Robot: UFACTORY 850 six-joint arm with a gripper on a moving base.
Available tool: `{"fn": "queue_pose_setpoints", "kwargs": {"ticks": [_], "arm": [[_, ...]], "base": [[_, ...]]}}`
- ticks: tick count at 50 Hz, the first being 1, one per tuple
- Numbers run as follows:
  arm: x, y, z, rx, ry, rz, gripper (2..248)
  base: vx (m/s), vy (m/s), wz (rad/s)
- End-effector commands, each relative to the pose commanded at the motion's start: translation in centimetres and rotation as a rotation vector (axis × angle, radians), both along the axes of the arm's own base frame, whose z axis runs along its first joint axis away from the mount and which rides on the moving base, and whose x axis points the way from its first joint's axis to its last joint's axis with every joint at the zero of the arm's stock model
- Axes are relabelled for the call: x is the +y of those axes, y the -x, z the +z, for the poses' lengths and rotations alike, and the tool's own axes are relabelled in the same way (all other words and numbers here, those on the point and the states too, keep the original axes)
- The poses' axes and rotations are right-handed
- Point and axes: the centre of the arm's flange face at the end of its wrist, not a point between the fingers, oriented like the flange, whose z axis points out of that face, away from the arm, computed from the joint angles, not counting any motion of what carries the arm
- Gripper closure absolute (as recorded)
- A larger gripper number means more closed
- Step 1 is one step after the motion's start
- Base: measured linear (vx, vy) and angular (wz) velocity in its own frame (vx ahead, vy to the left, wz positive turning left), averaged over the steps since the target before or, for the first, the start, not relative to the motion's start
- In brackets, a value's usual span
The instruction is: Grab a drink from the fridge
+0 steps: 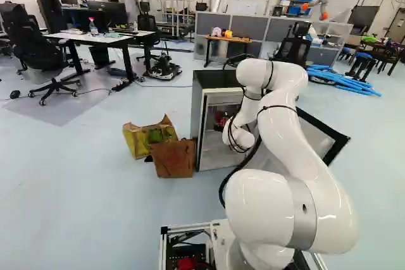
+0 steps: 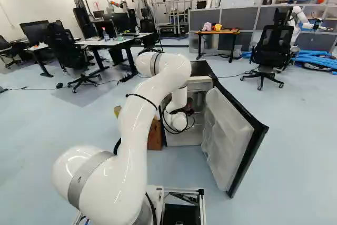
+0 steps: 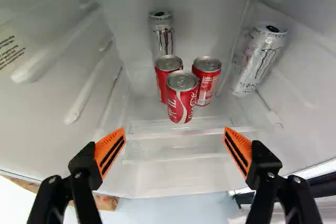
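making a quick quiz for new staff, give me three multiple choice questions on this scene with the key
1. Where are the red cans?
A on the floor
B inside the fridge
C on a desk

2. How many red cans show?
A one
B two
C three

3. How does the gripper stand?
A open
B shut on a red can
C shut, empty

1 B: the wrist view shows them within its walls.
2 C: one stands in front, two close behind.
3 A: its orange pads stand wide apart.

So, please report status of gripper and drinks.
Gripper open, empty. Red cans ahead, inside fridge, not gripped. Fridge door open; nothing seen between fingers and nearest red can.
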Motion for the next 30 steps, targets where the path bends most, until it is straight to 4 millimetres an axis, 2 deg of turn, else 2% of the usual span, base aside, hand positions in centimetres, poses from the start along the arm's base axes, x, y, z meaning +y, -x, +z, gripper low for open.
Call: {"fn": "queue_pose_setpoints", "kwargs": {"ticks": [16, 17, 21, 22, 27, 28, 30], "arm": [[0.0, 0.0, 0.0, 0.0, 0.0, 0.0, 3], [0.0, 0.0, 0.0, 0.0, 0.0, 0.0, 14], [0.0, 0.0, 0.0, 0.0, 0.0, 0.0, 14], [0.0, 0.0, 0.0, 0.0, 0.0, 0.0, 27], [0.0, 0.0, 0.0, 0.0, 0.0, 0.0, 27], [0.0, 0.0, 0.0, 0.0, 0.0, 0.0, 39], [0.0, 0.0, 0.0, 0.0, 0.0, 0.0, 39]], "base": [[0.0, 0.0, 0.0], [0.0, 0.0, 0.0], [0.0, 0.0, 0.0], [0.0, 0.0, 0.0], [0.0, 0.0, 0.0], [0.0, 0.0, 0.0], [0.0, 0.0, 0.0]]}}
